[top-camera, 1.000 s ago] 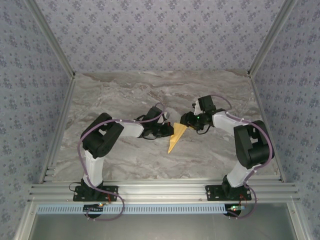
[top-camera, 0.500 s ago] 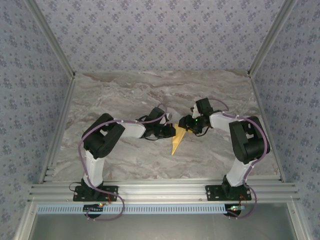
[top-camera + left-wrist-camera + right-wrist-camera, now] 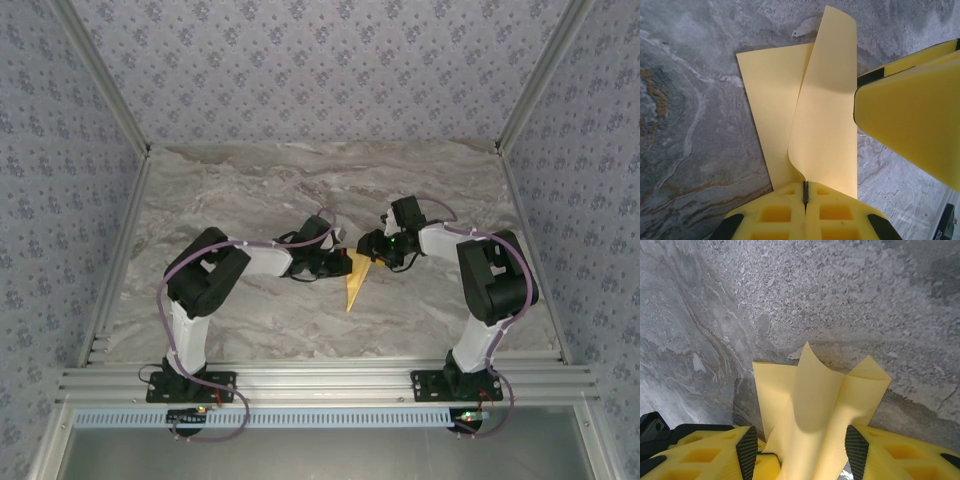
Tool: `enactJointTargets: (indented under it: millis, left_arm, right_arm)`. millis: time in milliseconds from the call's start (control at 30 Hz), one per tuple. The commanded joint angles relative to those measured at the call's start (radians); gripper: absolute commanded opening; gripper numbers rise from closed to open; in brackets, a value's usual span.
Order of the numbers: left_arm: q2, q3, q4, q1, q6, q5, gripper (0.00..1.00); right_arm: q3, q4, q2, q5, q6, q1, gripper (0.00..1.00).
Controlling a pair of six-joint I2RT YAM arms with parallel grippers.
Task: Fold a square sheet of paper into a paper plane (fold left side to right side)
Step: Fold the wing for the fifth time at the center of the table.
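Where the two arms meet near the middle of the grey, veined stone-pattern counter (image 3: 240, 190), the folded sheet of thin mustard-yellow paper (image 3: 355, 282) lies as a narrow wedge. Its point is toward the near edge and its wide end is far, between the grippers.

Left gripper (image 3: 338, 264): at the paper's left edge, jaws together and clamped on the sheet. The left wrist view shows this gripper (image 3: 805, 192) pinching a curled flap of the paper (image 3: 825, 115) that stands up from the flat lower layer.

Right gripper (image 3: 374, 250): at the right of the wide end, jaws apart. In the right wrist view its black-padded yellow fingers (image 3: 746, 447) flank the upturned folds of the paper (image 3: 815, 405) without pressing them. One right finger (image 3: 910, 110) sits just beside the raised flap.
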Motion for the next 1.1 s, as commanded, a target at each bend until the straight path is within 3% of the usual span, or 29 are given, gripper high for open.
enactJointTargets:
  millis: [0, 1067]
  left_arm:
    - [-0.054, 0.019, -0.031, -0.009, 0.023, -0.018, 0.03]
    - [0.025, 0.040, 0.010, -0.022, -0.008, -0.005, 0.04]
  right_arm:
    - [-0.004, -0.038, 0.044, 0.023, 0.005, 0.008, 0.55]
    - [-0.009, -0.036, 0.051, 0.014, 0.005, 0.017, 0.56]
